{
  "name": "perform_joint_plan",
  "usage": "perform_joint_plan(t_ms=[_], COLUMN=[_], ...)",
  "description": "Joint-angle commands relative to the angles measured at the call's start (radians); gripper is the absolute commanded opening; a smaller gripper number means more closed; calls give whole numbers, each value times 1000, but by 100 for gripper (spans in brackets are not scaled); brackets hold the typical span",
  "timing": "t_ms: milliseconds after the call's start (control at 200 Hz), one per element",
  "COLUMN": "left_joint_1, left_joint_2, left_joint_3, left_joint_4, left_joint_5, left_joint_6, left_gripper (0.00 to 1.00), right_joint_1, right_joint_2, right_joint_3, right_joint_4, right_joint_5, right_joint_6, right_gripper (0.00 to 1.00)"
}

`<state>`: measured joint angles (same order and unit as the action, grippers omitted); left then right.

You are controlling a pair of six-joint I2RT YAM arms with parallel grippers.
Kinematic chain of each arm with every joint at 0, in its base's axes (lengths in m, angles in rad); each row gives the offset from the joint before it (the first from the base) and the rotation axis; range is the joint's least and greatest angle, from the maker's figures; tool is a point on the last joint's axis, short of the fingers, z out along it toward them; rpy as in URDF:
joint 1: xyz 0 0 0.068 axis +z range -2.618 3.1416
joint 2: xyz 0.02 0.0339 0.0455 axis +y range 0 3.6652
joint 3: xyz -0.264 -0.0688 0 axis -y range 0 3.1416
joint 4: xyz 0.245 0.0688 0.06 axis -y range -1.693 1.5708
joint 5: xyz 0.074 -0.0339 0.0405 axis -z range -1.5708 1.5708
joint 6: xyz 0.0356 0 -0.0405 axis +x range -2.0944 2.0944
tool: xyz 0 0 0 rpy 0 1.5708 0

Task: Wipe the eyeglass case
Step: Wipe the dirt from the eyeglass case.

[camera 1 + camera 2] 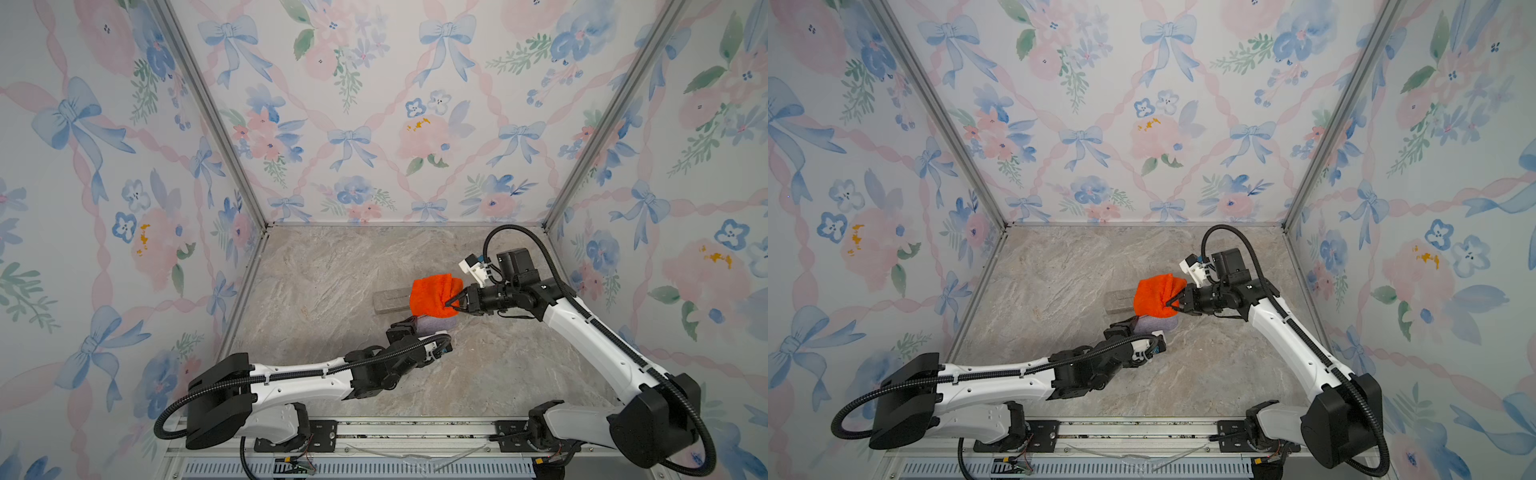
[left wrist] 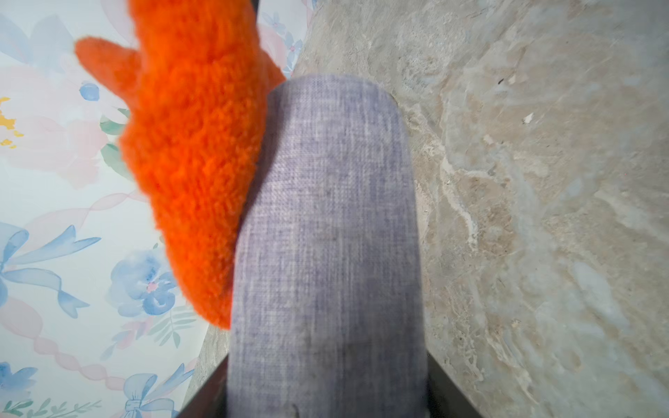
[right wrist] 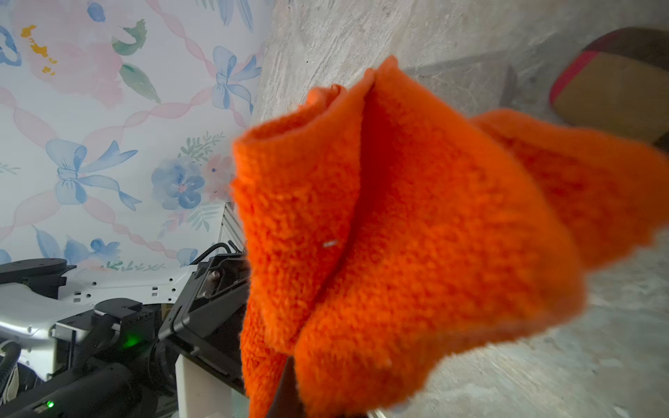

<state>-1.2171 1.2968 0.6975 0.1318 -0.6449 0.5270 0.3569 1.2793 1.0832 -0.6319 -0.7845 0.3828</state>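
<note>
Now the left gripper (image 1: 409, 325) clamps one end of the lilac-grey eyeglass case (image 2: 325, 235), holding it near the middle of the marble table (image 1: 332, 270). The right gripper (image 1: 451, 301) is pinched tight on the orange cloth (image 1: 434, 296), which hangs against the case's side.

Robot lab booth; aluminium frame (image 1: 210, 108), floral wallpaper panels (image 1: 374, 104)
</note>
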Motion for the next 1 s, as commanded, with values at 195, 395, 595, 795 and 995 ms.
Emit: perform_joint_plan(t_ms=[195, 395, 595, 795, 995], left_joint_1=[17, 47, 102, 278, 419], left_joint_2=[-21, -84, -158, -171, -119], left_joint_3=[30, 14, 30, 151, 223], left_joint_4=[70, 39, -108, -322, -339], left_joint_5=[-73, -57, 64, 487, 979], left_joint_6=[-70, -123, -272, -486, -660], left_gripper=[15, 15, 15, 15, 16], right_joint_1=[187, -54, -174, -150, 165], right_joint_2=[31, -61, -209, -337, -432], right_joint_3=[-52, -111, -125, -112, -99], right_joint_4=[106, -97, 4, 98, 179], right_joint_5=[10, 48, 54, 51, 249], right_joint_6=[98, -69, -12, 17, -16], right_gripper=[0, 0, 0, 0, 0])
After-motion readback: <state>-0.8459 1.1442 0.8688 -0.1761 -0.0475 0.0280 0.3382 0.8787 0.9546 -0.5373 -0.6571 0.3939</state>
